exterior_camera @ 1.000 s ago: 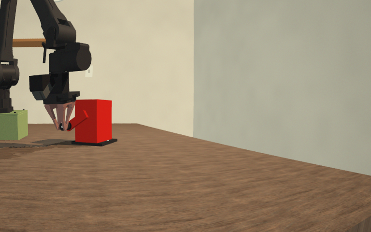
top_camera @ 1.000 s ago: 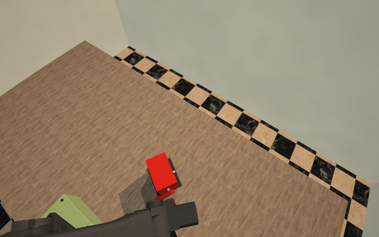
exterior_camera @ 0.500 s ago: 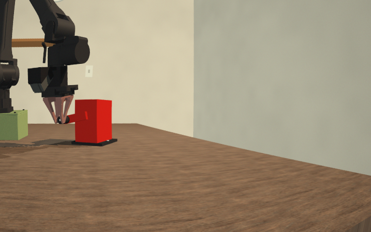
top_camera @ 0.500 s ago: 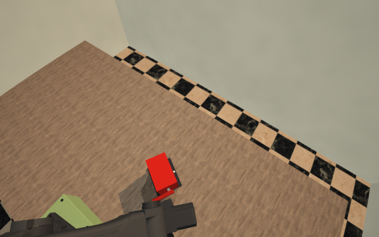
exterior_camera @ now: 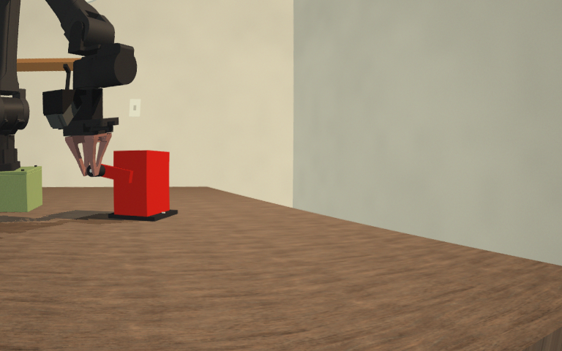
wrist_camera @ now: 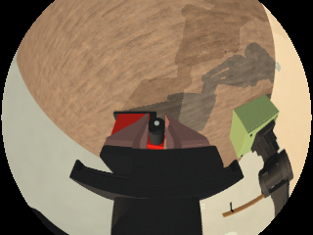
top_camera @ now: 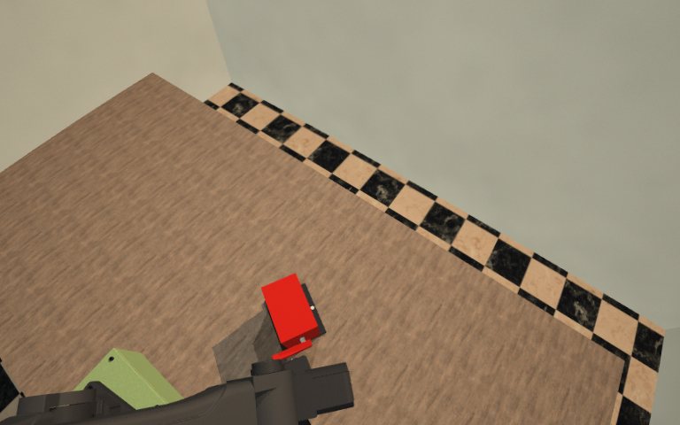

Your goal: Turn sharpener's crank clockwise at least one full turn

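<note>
The dark arm's parallel gripper (exterior_camera: 90,170) with tapered brownish fingers (exterior_camera: 77,152) pointed straight down and was clamped on the small black knob (exterior_camera: 96,170) at the end of the red crank arm (exterior_camera: 117,171). That crank arm ran from the gripper's tips, nearly level, across to the side of the boxy red sharpener (exterior_camera: 143,182), which stood just beside the gripper on a thin black base plate (exterior_camera: 170,213) on the brown wooden table (exterior_camera: 290,268). A pale green block (exterior_camera: 18,188) sat behind the gripper, under the arm's base.
</note>
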### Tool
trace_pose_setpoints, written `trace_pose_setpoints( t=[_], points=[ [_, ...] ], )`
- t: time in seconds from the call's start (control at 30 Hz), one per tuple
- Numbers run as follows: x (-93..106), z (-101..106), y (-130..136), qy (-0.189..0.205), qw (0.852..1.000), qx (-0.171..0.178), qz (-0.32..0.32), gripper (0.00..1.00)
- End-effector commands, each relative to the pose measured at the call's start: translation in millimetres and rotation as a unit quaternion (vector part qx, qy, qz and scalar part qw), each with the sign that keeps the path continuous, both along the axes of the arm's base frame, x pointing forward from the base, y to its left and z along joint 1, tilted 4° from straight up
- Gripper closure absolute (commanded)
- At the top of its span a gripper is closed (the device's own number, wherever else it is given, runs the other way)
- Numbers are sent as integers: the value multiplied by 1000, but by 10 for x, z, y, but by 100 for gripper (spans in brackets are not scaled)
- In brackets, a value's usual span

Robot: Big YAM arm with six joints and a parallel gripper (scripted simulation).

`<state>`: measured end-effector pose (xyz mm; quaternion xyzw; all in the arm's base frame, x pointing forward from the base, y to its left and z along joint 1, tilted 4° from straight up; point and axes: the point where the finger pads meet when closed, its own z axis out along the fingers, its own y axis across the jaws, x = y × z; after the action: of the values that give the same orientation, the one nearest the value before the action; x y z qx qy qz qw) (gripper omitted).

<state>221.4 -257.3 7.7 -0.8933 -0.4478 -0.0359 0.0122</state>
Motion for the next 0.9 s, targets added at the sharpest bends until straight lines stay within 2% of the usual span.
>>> trace_pose_setpoints(
  t=[0.0, 0.23, 0.53, 0.87],
  points=[
    [161, 255, -172, -15, 1000, -24, -1, 85],
    [169, 297, -183, -13, 1000, -20, -2, 85],
    [258, 455, -204, -17, 1000, -24, 0, 85],
    [319, 447, -229, -8, 1000, -13, 0, 85]
  ],
)
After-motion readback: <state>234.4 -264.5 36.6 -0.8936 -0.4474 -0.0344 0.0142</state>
